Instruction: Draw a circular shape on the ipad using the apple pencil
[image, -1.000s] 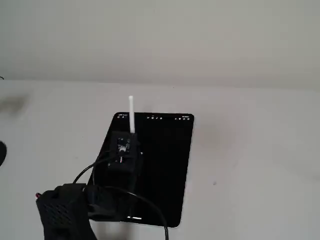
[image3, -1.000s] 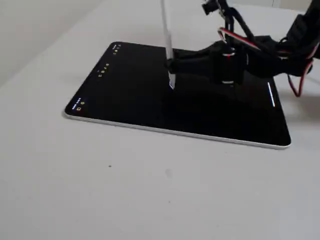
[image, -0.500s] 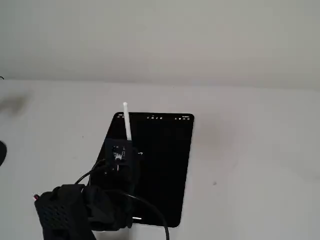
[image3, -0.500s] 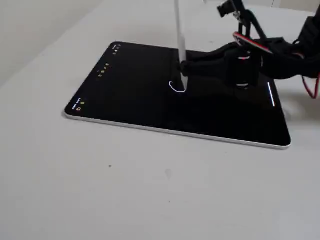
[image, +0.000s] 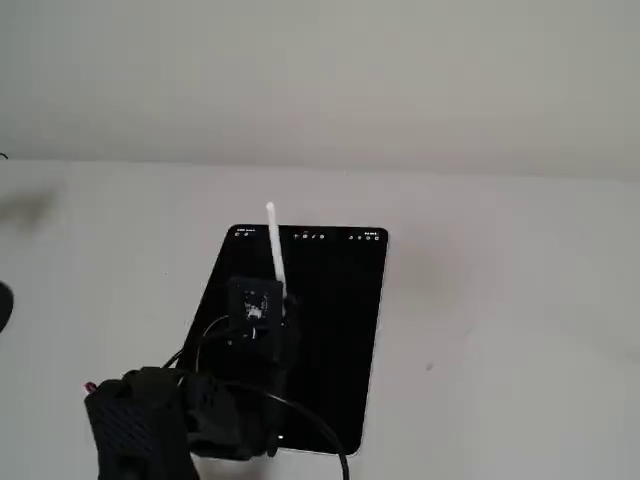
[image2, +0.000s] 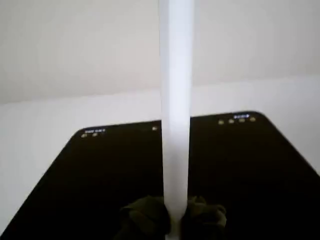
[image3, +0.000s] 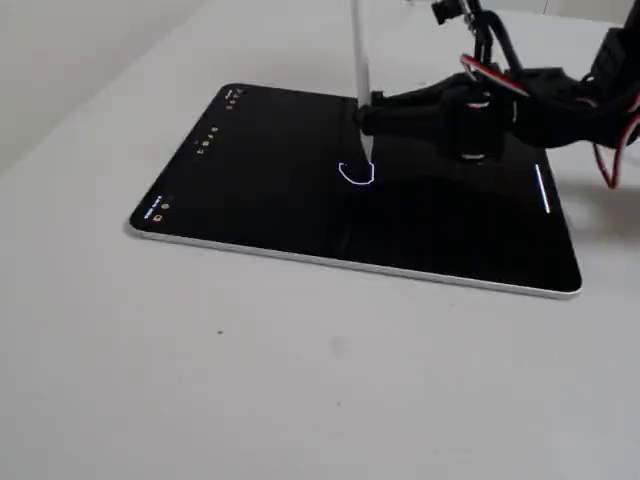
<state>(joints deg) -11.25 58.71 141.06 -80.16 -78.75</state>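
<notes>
The ipad (image3: 260, 190) lies flat on the white table, its black screen lit with tiny icons along the far-left short edge. The apple pencil (image3: 359, 60) stands nearly upright, its tip on the screen near the middle. My black gripper (image3: 368, 118) is shut on the pencil's lower part, reaching in from the right. At the tip, the circular shape (image3: 355, 179) shows as an open white U-shaped arc. In a fixed view the pencil (image: 274, 245) rises above the gripper (image: 280, 300) over the ipad (image: 335, 320). The wrist view shows the pencil (image2: 176, 125) close up, with the ipad (image2: 100, 175) behind.
Red and black cables (image3: 610, 150) hang from the arm at the right. A short white bar (image3: 542, 188) glows near the ipad's right short edge. A dark object (image: 3, 305) sits at the table's left edge. A pale wall stands behind the table.
The pencil tip has slid along the screen, first right, then slightly toward the far side. The white line has grown from a tiny mark into a U-shaped arc.
</notes>
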